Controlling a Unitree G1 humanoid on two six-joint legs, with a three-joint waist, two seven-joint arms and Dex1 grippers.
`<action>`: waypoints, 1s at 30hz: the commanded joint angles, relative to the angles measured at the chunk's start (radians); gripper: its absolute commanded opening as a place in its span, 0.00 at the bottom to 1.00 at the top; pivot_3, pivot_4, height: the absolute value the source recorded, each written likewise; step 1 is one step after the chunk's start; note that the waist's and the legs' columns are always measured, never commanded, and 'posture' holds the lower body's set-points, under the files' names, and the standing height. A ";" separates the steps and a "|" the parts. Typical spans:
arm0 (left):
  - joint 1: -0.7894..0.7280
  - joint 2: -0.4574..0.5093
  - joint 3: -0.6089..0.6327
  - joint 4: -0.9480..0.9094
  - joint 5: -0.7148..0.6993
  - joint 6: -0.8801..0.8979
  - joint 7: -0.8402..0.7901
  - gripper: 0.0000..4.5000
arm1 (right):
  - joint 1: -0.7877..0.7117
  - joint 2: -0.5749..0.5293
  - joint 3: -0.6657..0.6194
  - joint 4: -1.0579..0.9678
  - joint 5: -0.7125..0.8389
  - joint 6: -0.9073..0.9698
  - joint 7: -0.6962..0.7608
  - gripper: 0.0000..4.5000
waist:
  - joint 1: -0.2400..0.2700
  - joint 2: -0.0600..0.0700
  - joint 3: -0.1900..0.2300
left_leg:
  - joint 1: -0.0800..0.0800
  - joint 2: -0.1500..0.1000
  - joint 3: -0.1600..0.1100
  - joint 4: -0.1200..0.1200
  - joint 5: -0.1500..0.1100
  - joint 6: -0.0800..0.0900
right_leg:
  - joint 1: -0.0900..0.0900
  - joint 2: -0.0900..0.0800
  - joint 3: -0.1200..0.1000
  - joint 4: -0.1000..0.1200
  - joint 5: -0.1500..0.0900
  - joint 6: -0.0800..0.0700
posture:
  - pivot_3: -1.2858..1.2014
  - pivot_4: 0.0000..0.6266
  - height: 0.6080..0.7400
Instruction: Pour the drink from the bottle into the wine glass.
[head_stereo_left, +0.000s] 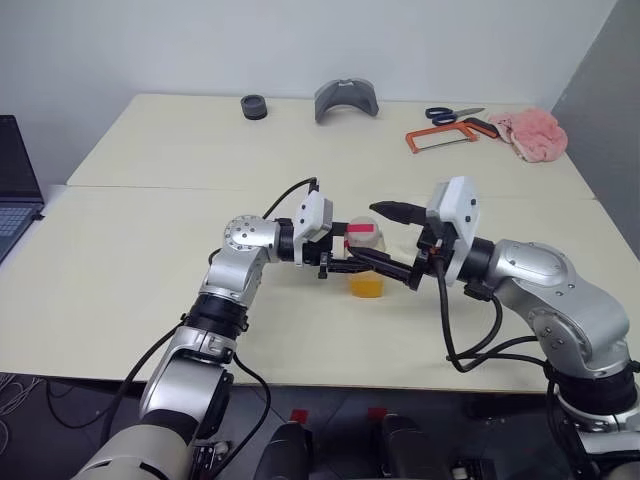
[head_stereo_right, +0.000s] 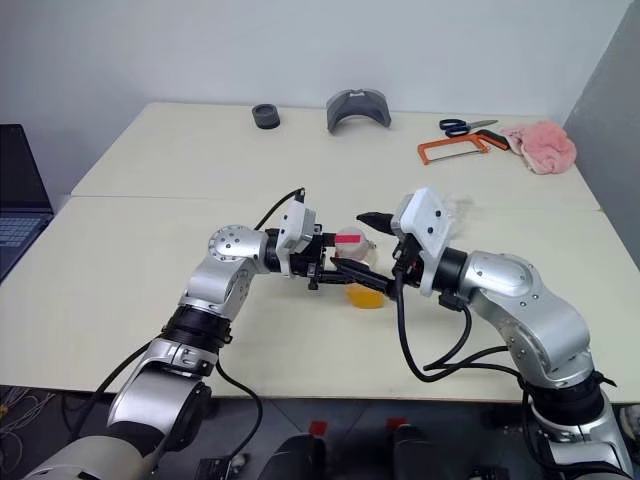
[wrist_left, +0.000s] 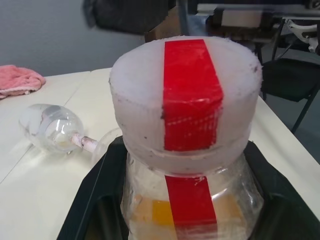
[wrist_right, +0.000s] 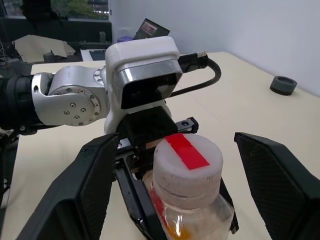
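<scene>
1. Nearest us, our left gripper (wrist_right: 150, 200) clamps the bottle (head_stereo_left: 364, 262) upright above the table (head_stereo_left: 150, 250), near its front edge.
2. Our right gripper (wrist_right: 185, 185) stands wide open, a finger on either side of the cap (wrist_left: 186, 95), touching nothing.
3. The drink (head_stereo_left: 365, 286) fills the bottle's lower part.
4. The wine glass (wrist_left: 55, 131) lies tipped over just beyond.

- The bottle (head_stereo_left: 365, 262) stands upright near the middle of the table (head_stereo_left: 150, 250), between the left gripper (head_stereo_left: 362, 264) and the right gripper (head_stereo_left: 400, 240).
- The wine glass (wrist_left: 57, 131) lies on its side on the table.
- The scissors (head_stereo_left: 452, 115) and saw (head_stereo_left: 440, 138) lie at the far right, the cloth (head_stereo_left: 530, 132) right of them.
</scene>
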 joint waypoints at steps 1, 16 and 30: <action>0.000 -0.005 0.004 -0.041 -0.008 -0.015 0.008 0.48 | -0.028 0.015 0.017 0.011 -0.034 -0.040 -0.001 0.87 | 0.000 0.000 0.000 | 0.000 0.000 0.000 0.000 0.000 0.000 | 0.000 0.000 0.000 0.000 0.000 0.000 | 0.52 0.24 1.00; 0.014 0.001 0.004 -0.061 -0.007 -0.007 0.017 0.48 | -0.036 0.044 0.042 0.058 -0.084 -0.074 0.030 0.41 | 0.000 0.000 0.000 | 0.000 0.000 -0.001 0.000 0.000 0.000 | 0.000 0.000 0.000 0.000 0.000 0.000 | 0.52 0.24 1.00; 0.022 0.005 -0.001 -0.079 -0.013 0.008 0.022 0.48 | 0.018 0.120 -0.086 0.021 0.082 -0.026 0.015 0.41 | 0.000 0.000 0.000 | 0.000 0.001 -0.002 0.000 0.000 0.000 | 0.000 -0.001 0.000 0.001 0.000 0.000 | 0.52 0.24 1.00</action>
